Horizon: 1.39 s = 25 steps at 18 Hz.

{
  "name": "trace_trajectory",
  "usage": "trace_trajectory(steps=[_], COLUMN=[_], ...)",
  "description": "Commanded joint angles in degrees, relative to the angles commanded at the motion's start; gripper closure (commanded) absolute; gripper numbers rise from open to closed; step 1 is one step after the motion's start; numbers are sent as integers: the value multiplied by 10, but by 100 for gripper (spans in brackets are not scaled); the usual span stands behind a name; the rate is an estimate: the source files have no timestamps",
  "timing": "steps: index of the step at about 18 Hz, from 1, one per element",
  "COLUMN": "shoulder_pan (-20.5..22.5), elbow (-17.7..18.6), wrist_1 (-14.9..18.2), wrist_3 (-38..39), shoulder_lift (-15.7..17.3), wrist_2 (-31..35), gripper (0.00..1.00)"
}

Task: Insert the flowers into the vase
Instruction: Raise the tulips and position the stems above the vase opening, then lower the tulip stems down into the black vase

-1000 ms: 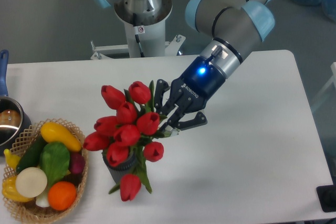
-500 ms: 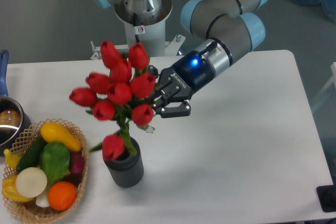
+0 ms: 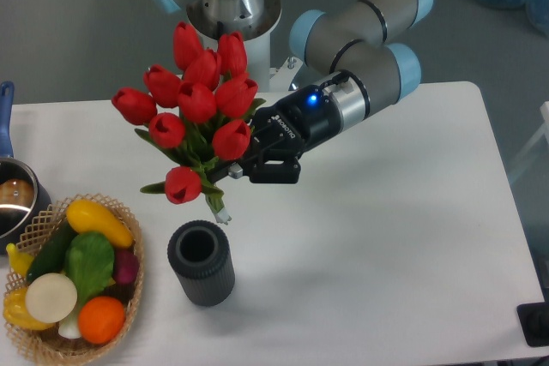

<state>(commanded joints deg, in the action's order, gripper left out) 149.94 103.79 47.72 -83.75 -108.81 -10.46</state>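
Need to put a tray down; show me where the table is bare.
Bare: the table right of the vase, out to its right edge. Crowded: the left, with basket and pot, and the middle under the flowers.

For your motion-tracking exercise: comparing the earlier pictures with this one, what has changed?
The pincer, shut on the flowers, lifted them a little and turned them upright over the vase; the stem ends now hang above its open mouth. Vase, basket and pot stayed put.

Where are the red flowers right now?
The flowers are up in the air, held by the claw, above and a little behind the empty vase, right of the basket.
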Motion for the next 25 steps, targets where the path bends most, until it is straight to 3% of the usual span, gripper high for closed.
trace_trajectory(steps=[6,25], shoulder_pan=[-11,-25], elbow=[26,19], wrist_1=[0,1], wrist_3=[-18,-77], shoulder_lift=[0,-42], wrist_2=[1,-20], gripper=[90,90])
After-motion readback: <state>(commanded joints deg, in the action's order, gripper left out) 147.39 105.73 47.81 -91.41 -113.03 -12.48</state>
